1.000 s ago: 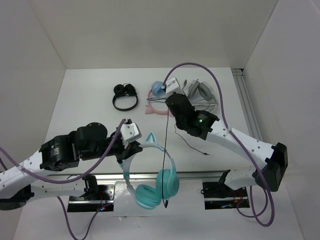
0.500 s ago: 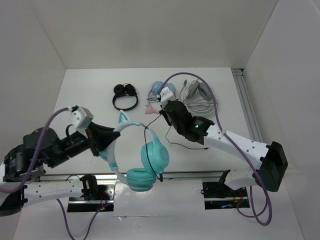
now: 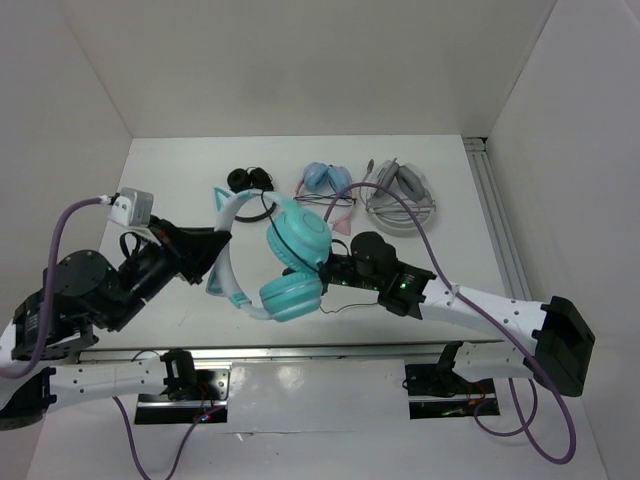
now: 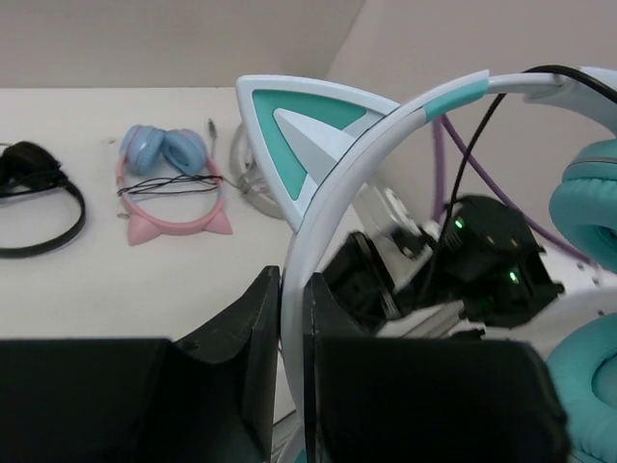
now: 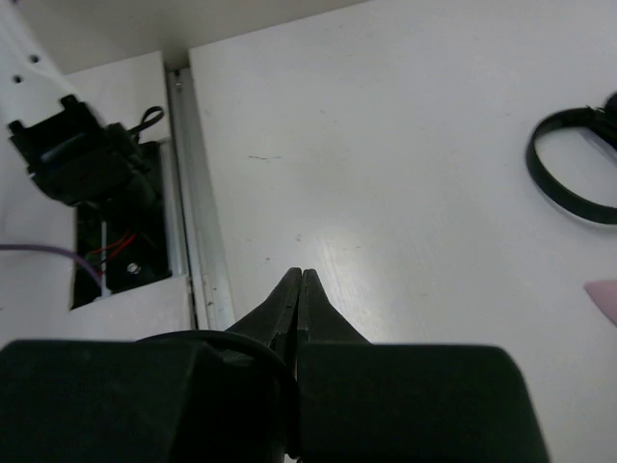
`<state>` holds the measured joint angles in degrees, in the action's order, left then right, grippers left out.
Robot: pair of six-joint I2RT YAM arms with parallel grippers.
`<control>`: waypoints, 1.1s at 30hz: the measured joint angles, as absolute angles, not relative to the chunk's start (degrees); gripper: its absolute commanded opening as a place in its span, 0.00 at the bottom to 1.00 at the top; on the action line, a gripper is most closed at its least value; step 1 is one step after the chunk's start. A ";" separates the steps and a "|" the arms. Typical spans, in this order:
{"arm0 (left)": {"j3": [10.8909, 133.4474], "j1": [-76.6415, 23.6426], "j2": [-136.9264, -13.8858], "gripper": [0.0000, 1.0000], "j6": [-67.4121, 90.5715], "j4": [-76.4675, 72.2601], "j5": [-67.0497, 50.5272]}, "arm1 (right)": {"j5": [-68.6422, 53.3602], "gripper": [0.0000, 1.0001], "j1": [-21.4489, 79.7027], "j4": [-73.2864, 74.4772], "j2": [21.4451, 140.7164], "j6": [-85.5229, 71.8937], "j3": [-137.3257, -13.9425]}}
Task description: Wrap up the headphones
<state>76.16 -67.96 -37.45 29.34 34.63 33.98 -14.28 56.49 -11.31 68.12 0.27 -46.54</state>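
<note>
The headphones, with teal ear cups (image 3: 298, 238) and a white cat-ear headband (image 3: 228, 215), hang in the air over the table's middle. My left gripper (image 3: 207, 262) is shut on the headband, which stands pinched between its jaws in the left wrist view (image 4: 292, 280). A cat ear (image 4: 299, 130) rises above that gripper. The thin black cable (image 3: 345, 302) runs from the cups to my right gripper (image 3: 318, 270), low behind the cups. In the right wrist view the right gripper (image 5: 301, 272) is shut, and the cable (image 5: 222, 338) loops into the jaws' base.
A small black pair (image 3: 250, 180) lies at the back, partly behind the headband, and shows in the left wrist view (image 4: 29, 183). A light-blue pair with a pink band (image 3: 328, 185) and a grey-white pair (image 3: 400, 195) lie beside it. A metal rail (image 5: 198, 251) edges the table.
My left arm has swung the headphones up and towards the back, cups now over the table's middle. My right gripper has dropped from the back to low behind the cups, drawing the cable.
</note>
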 measured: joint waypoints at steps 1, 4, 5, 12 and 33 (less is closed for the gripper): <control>76.05 -67.96 -38.06 0.00 30.28 34.35 35.83 | -15.99 0.00 56.82 -13.52 68.12 -0.14 -45.67; 76.03 -68.03 -40.47 0.00 33.56 34.76 42.06 | -19.44 0.01 57.30 -18.31 68.12 -1.43 -43.18; 76.09 -68.12 -41.36 0.00 35.07 35.70 44.53 | -20.38 0.01 57.43 -19.79 68.12 -2.00 -42.39; 76.75 -68.40 -44.62 0.00 43.88 43.33 57.65 | -20.93 0.00 57.49 -26.59 68.79 -4.93 -39.70; 85.62 -68.51 -39.46 0.00 46.74 45.89 70.06 | 11.51 0.00 61.63 -37.19 74.11 -16.75 -32.93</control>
